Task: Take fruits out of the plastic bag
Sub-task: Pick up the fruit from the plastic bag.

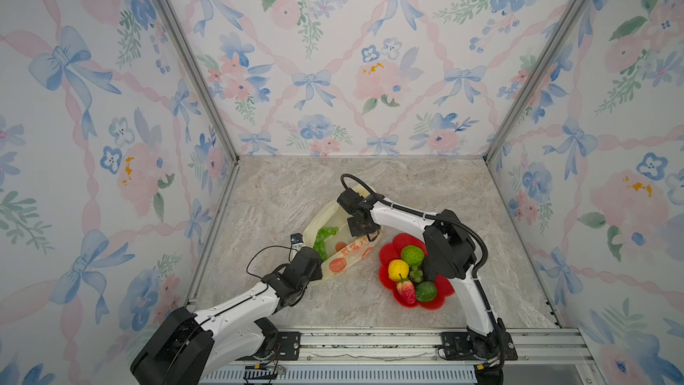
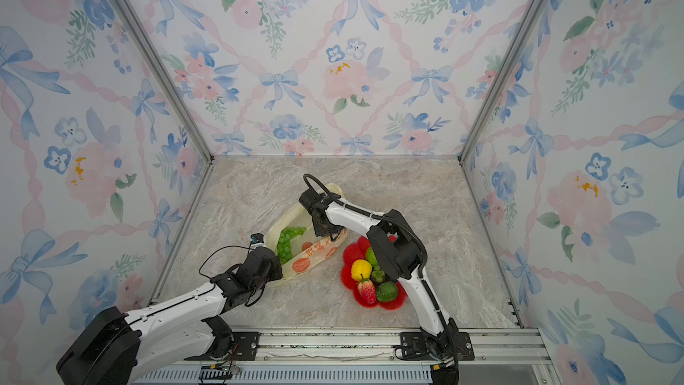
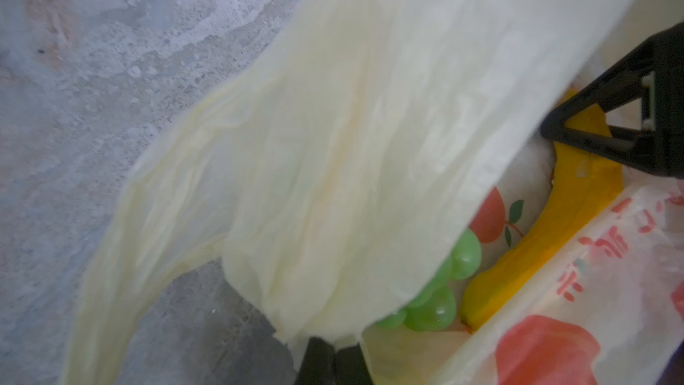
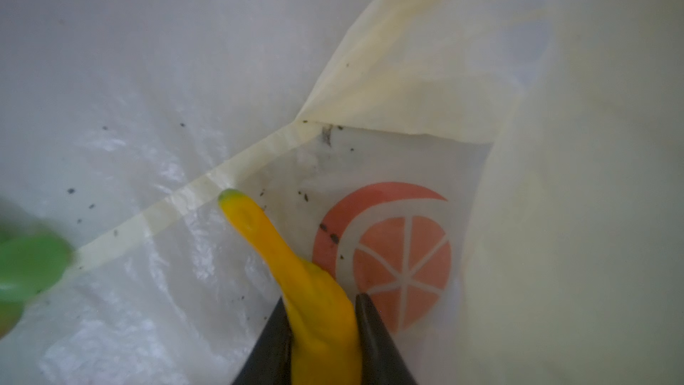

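Currently your right gripper [image 4: 321, 298] grips the banana [image 4: 292, 264] inside the plastic bag [image 1: 325, 216]; left gripper [image 3: 333, 346], closed, pins its rim. Next: lift it clear.

I work over a marbled grey-beige tabletop [image 1: 296, 187], which fills the lower middle of both top views [image 2: 444, 216]. In my left wrist view it shows as mottled grey stone [image 3: 111, 68] across the left of the frame. A red flower-shaped plate [image 1: 386, 253] lies flat on it, just right of centre and low in the frame [image 2: 349, 253]. Three walls papered with blue bows and pink flowers [image 1: 333, 50] close me in at the left, back and right. Two slanted aluminium posts [image 1: 187, 57] [image 1: 542, 57] mark the back corners. Along the bottom edge runs an aluminium rail [image 1: 370, 340], with a slotted grille strip [image 1: 370, 375] below it.
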Controlling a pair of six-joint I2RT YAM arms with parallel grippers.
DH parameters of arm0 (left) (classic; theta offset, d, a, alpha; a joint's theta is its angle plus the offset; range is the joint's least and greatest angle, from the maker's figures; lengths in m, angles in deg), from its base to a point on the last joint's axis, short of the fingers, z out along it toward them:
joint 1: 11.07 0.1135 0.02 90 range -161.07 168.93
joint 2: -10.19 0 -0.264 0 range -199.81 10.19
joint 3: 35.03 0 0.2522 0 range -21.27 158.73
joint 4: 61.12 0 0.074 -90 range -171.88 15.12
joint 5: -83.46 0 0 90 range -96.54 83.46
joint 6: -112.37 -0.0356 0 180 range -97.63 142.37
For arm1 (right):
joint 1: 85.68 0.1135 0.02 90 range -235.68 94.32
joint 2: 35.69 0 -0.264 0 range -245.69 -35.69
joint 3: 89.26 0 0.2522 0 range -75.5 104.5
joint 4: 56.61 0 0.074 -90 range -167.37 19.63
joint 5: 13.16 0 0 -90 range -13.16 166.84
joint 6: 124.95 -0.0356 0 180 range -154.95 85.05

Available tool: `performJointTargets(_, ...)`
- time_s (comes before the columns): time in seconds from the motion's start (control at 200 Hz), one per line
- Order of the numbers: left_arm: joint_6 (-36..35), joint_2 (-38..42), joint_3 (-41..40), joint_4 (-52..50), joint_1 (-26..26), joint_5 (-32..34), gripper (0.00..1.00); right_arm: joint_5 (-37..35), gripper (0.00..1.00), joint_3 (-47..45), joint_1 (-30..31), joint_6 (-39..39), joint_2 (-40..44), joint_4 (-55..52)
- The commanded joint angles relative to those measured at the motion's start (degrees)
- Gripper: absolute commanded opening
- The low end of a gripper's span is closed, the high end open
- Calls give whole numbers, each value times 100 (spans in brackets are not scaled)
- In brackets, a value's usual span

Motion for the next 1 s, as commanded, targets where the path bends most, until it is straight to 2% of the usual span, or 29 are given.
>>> performJointTargets(0.0, -69, -23, 49, -37, -3, -6, 0, 26, 24, 281, 66, 74, -167, -213)
performJointTargets(0.245, -221, 67, 217, -158, 3, -95, 0, -111, 19, 534, 131, 244, -76, -254)
performJointTargets(0.645, -474, 124, 193, -254, 21, 140, 0, -17, 18, 681, 157, 430, 262, -236)
performJointTargets(0.995, -478, 72, 205, -235, 21, 59, 0, 70, 16, 679, 163, 479, 535, -197)
